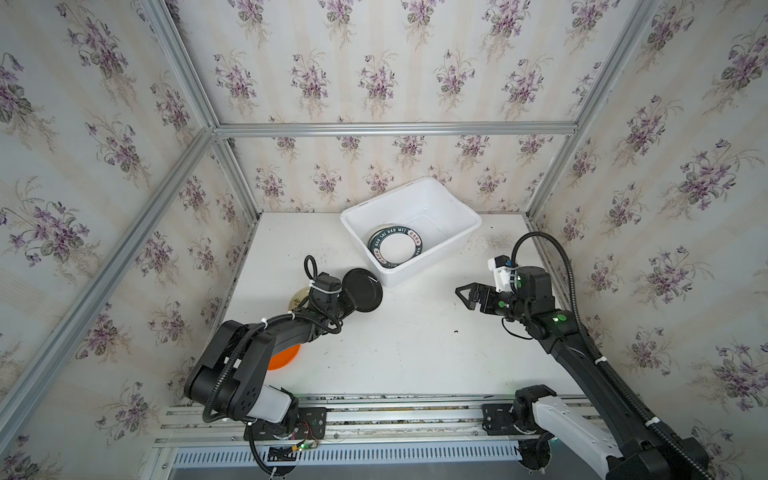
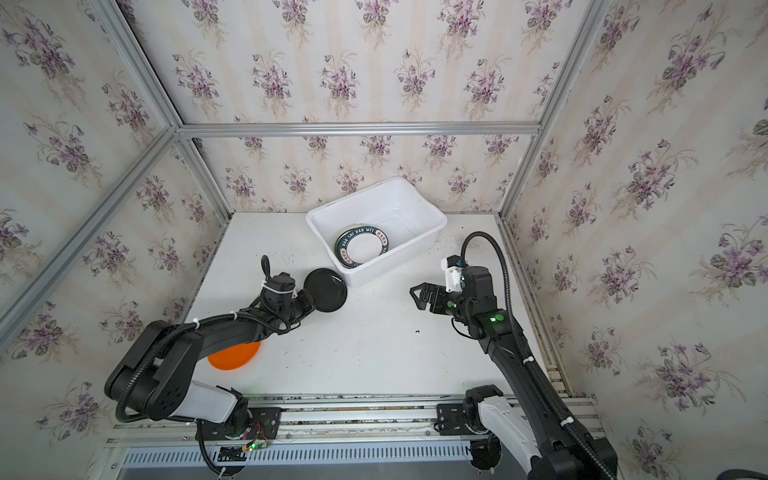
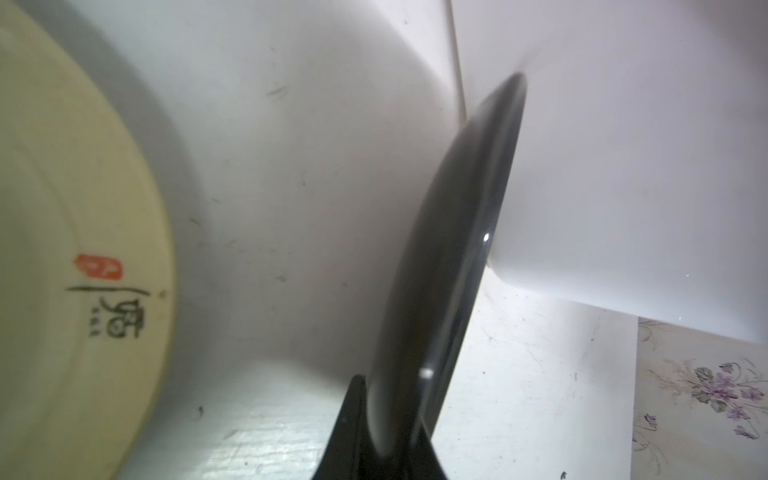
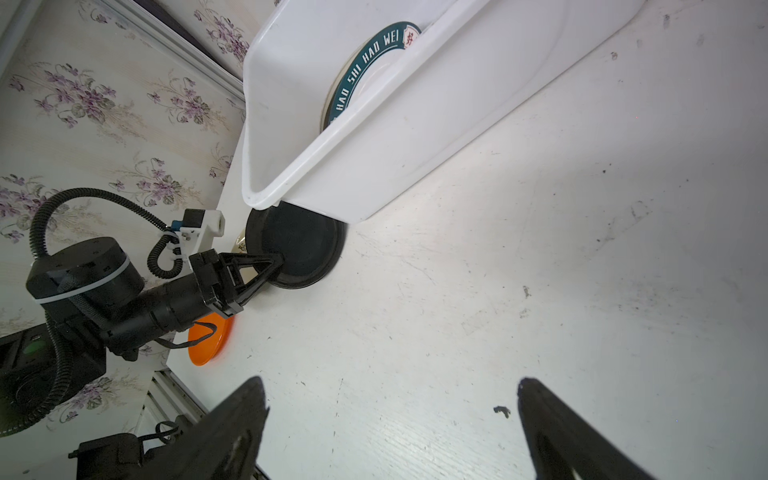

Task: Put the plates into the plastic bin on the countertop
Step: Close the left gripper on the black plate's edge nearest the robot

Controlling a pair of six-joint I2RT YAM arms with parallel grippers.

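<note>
Bent left arm [image 1: 249, 345] reaches forward, left gripper [image 4: 279, 262] clamping black plate [image 1: 365, 291]; right gripper [image 1: 462, 297] gapes.

A plate [image 1: 395, 250] lies in the bin [image 1: 419, 199], far back on the countertop [image 1: 415, 345].

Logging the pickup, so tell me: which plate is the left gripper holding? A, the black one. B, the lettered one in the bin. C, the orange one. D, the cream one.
A: the left gripper is shut on the rim of the black plate.
</note>
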